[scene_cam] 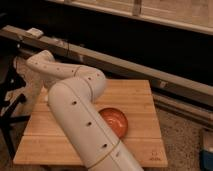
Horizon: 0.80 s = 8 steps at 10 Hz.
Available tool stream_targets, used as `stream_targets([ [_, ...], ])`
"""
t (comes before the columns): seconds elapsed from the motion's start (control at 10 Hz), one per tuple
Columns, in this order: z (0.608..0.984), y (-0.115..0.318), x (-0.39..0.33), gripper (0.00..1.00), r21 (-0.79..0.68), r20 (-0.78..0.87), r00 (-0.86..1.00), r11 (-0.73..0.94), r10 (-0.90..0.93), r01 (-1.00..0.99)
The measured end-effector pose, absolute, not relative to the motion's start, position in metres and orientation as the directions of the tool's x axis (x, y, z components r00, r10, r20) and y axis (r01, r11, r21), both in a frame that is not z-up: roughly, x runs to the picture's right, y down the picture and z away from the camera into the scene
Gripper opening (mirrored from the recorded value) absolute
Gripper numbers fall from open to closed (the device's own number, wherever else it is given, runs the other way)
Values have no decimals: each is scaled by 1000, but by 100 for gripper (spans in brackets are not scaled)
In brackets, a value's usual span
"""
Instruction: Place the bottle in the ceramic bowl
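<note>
The orange-red ceramic bowl (114, 122) sits on the wooden table (137, 100), right of centre, with its left part covered by my white arm (80, 115). The arm runs from the bottom centre up across the table and bends left to a joint (41, 63) near the table's far left. The bottle is hidden, with the arm covering the left part of the table. My gripper is also out of sight, somewhere behind or below the arm on the left side.
A long metal rail (130, 65) runs behind the table. A dark stand (9, 102) is at the left of the table. A blue object (207, 152) lies on the floor at the right.
</note>
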State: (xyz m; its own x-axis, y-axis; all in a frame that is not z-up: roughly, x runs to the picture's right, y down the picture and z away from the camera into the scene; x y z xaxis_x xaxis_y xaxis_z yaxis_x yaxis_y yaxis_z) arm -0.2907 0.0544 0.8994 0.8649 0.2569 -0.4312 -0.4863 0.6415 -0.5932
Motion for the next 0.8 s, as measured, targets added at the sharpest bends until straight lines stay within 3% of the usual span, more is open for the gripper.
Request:
stream_targets([
  [0.6, 917, 76, -305, 65, -611, -447, 876, 654, 178, -445],
  [0.8, 924, 78, -304, 57, -601, -471, 861, 645, 191, -472],
])
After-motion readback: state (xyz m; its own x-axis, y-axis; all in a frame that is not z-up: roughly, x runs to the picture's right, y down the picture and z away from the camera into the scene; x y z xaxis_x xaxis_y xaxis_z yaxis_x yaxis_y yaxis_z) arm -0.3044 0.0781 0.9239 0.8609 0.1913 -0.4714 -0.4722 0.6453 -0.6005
